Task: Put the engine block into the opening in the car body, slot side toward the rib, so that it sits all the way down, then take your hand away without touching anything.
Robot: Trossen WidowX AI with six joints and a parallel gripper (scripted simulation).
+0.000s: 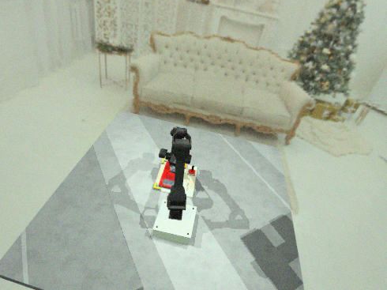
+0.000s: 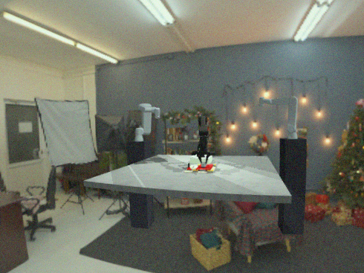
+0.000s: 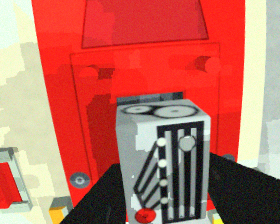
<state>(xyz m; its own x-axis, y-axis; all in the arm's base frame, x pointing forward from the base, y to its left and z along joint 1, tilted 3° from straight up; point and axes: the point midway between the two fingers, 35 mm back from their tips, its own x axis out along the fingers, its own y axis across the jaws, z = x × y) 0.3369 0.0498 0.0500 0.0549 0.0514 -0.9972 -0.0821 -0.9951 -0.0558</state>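
The claw [image 3: 164,206] is clenched on the grey engine block [image 3: 164,160] — its dark fingers press both sides. The block hangs over the red car body [image 3: 146,53], toward 6 o'clock of the windshield

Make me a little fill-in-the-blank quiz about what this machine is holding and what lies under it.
1. The jaws are closed on a grey ____ block.
2. Directly beneath the block lies a car body coloured ____.
3. In the wrist view, the small round knob at the block's lower corner is ____.
4. In the top view, behind the table stands a cream ____.

Missing words: engine; red; red; sofa
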